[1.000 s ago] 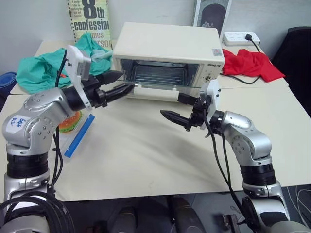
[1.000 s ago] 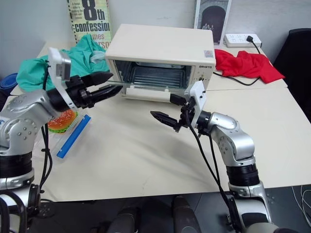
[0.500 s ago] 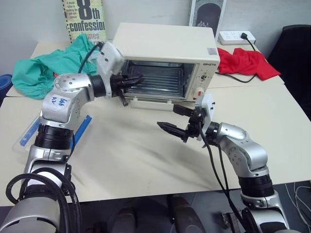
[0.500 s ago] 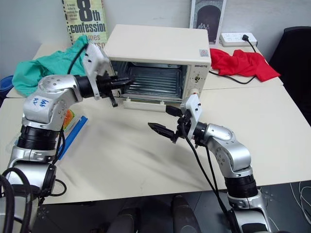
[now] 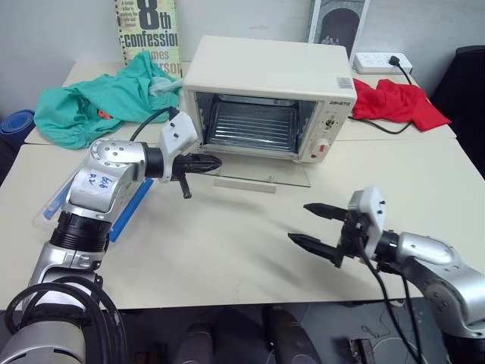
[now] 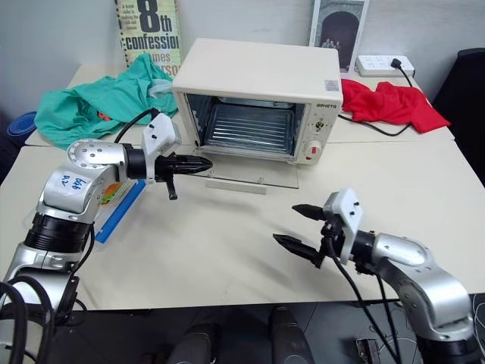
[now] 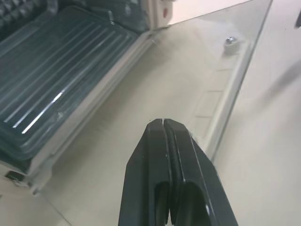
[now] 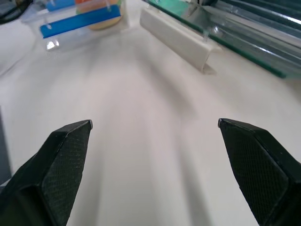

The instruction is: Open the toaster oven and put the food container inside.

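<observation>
Your toaster oven (image 5: 269,95) is open now. Its glass door (image 5: 261,176) is swung down, so the way to the wire rack (image 6: 250,129) is free.

Your left gripper (image 6: 198,163) has its fingers pressed tight together, with nothing between them. It hangs just above the near left corner of the lowered door. Shut fingers make a good poker for pushing a door down, and that is likely why they are shut.

Your right gripper (image 5: 316,225) has its fingers spread wide and holds nothing. It is moving over bare table, well away from the oven, so it is not in the way.

The food container (image 6: 114,199) sits on the table to the left of the oven, partly behind your left arm. You can see its blue strip and a bit of the burger. It is not in the oven yet. I think your next job is to go and pick it up.
</observation>
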Action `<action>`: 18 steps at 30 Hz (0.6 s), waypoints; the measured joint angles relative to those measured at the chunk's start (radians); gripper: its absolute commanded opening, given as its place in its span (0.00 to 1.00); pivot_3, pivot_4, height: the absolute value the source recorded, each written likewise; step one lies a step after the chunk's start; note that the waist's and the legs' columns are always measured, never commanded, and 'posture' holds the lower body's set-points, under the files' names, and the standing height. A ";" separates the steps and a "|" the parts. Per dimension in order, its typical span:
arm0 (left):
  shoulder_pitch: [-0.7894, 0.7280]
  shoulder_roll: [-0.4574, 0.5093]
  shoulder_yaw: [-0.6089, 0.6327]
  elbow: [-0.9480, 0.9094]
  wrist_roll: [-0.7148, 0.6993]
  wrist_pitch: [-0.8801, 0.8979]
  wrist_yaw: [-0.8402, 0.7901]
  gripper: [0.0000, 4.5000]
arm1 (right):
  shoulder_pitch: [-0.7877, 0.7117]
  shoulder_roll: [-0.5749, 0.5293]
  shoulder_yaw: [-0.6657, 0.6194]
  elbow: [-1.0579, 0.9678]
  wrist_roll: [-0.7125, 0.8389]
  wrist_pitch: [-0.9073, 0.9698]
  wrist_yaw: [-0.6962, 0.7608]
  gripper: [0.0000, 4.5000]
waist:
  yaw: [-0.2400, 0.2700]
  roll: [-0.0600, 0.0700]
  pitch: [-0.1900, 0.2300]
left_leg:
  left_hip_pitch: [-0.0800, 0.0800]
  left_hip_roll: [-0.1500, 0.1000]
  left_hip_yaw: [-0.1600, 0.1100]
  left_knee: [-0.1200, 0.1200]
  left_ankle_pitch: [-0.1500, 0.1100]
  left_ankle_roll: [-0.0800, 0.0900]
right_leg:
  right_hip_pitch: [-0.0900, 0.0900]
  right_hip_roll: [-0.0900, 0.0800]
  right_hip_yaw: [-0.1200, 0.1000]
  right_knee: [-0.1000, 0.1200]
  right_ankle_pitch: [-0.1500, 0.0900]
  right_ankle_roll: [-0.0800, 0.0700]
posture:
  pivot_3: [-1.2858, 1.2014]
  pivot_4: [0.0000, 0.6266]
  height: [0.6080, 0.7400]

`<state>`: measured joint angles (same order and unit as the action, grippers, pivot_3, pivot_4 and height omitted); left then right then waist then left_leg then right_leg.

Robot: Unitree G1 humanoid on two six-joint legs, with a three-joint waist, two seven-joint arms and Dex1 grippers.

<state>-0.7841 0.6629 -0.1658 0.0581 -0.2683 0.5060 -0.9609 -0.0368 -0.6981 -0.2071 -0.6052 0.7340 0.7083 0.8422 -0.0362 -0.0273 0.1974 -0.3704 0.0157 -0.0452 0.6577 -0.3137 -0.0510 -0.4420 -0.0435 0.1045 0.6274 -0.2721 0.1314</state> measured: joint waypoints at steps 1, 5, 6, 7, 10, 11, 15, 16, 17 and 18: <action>0.019 -0.013 -0.010 -0.017 0.002 0.001 0.001 0.01 | 0.014 -0.017 -0.027 -0.018 0.034 0.013 0.009 1.00 | 0.002 0.000 0.000 | 0.001 0.000 -0.001 0.000 0.000 0.000 | 0.002 0.001 0.000 0.000 0.000 0.000 | 0.52 0.24 1.00; 0.064 -0.069 -0.067 -0.001 0.041 0.002 0.019 0.01 | 0.008 -0.040 -0.085 -0.035 0.112 0.033 0.005 1.00 | 0.006 0.000 0.000 | 0.001 0.000 -0.003 0.005 0.000 0.001 | 0.005 0.002 0.000 0.000 0.001 0.001 | 0.52 0.24 1.00; 0.063 -0.077 -0.074 0.004 0.052 0.002 0.027 0.01 | 0.000 -0.042 -0.085 -0.035 0.125 0.038 -0.001 1.00 | 0.007 -0.001 0.000 | 0.001 0.000 -0.003 0.005 0.000 0.001 | 0.005 0.002 0.000 0.000 0.001 0.001 | 0.52 0.24 1.00; 0.059 -0.085 -0.078 0.014 0.066 -0.001 0.036 0.01 | -0.015 -0.045 -0.085 -0.035 0.142 0.040 -0.007 1.00 | 0.007 0.000 0.000 | 0.001 0.000 -0.003 0.005 0.000 0.001 | 0.005 0.002 0.000 0.000 0.001 0.001 | 0.52 0.24 1.00; 0.048 -0.101 -0.083 0.040 0.102 -0.015 0.054 0.01 | -0.054 -0.068 -0.095 -0.035 0.190 0.053 -0.021 1.00 | 0.008 0.000 0.000 | 0.001 0.000 -0.003 0.005 -0.001 0.002 | 0.005 0.002 0.000 -0.001 0.001 0.001 | 0.52 0.24 1.00; 0.048 -0.106 -0.084 0.044 0.116 -0.021 0.062 0.01 | -0.065 -0.078 -0.105 -0.035 0.205 0.058 -0.025 1.00 | 0.009 0.000 0.000 | 0.000 0.000 -0.003 0.005 -0.001 0.002 | 0.005 0.002 0.000 -0.001 0.001 0.001 | 0.52 0.24 1.00; 0.060 -0.109 -0.075 0.037 0.137 -0.003 0.094 0.01 | -0.102 -0.106 -0.113 -0.033 0.239 0.059 -0.022 1.00 | 0.008 -0.001 0.000 | 0.000 0.000 -0.003 0.005 -0.001 0.003 | 0.004 0.001 0.000 -0.001 0.001 0.001 | 0.52 0.24 1.00; 0.073 -0.106 -0.066 0.015 0.135 0.010 0.097 0.01 | -0.111 -0.110 -0.113 -0.030 0.241 0.059 -0.019 1.00 | 0.007 -0.001 0.000 | 0.000 0.000 -0.002 0.005 -0.001 0.003 | 0.004 0.001 0.000 -0.001 0.001 0.001 | 0.52 0.24 1.00; 0.101 -0.094 -0.048 -0.031 0.127 0.036 0.099 0.01 | -0.129 -0.116 -0.109 -0.021 0.243 0.059 -0.013 1.00 | 0.004 0.000 0.000 | 0.000 0.000 -0.002 0.005 -0.002 0.004 | 0.004 0.002 0.000 -0.001 0.001 0.001 | 0.52 0.24 1.00; 0.127 -0.082 -0.030 -0.072 0.112 0.062 0.099 0.01 | -0.144 -0.123 -0.108 -0.010 0.243 0.059 -0.007 1.00 | 0.004 0.000 0.000 | 0.000 0.001 -0.002 0.005 -0.002 0.005 | 0.004 0.001 0.000 0.000 0.001 0.001 | 0.52 0.24 1.00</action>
<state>-0.6575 0.5808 -0.1955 -0.0141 -0.1560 0.5685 -0.8620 -0.1807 -0.8214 -0.3148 -0.6153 0.9774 0.7668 0.8355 -0.0319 -0.0278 0.1977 -0.3700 0.0165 -0.0472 0.6623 -0.3159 -0.0462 -0.4382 -0.0421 0.1046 0.6270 -0.2714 0.1325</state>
